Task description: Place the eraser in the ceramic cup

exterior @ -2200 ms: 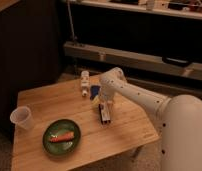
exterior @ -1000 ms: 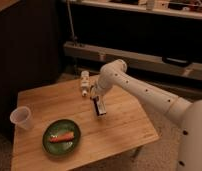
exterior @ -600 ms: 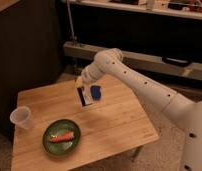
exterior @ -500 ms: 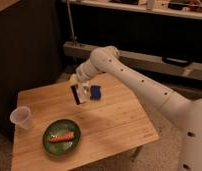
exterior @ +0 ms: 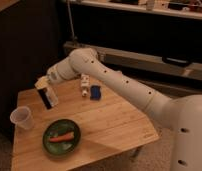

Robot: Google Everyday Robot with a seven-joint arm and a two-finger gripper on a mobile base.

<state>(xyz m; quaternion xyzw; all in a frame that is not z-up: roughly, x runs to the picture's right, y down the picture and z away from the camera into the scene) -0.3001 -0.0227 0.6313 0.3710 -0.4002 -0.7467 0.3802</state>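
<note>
While stretching leftward over the wooden desk [exterior: 114,125], the robot's white arm [exterior: 119,80] is hovering beyond the green plate [exterior: 48,149]. The ceramic cup [exterior: 21,117] is standing at the desk's left edge. The pincer [exterior: 48,102] is clamping shut on the pale eraser [exterior: 42,82], up and right of the cup.

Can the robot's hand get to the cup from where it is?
Probably yes. The closed hand hangs above the table's left side; the cup stands lower left of it with nothing between them. The green plate lies off that path.
</note>
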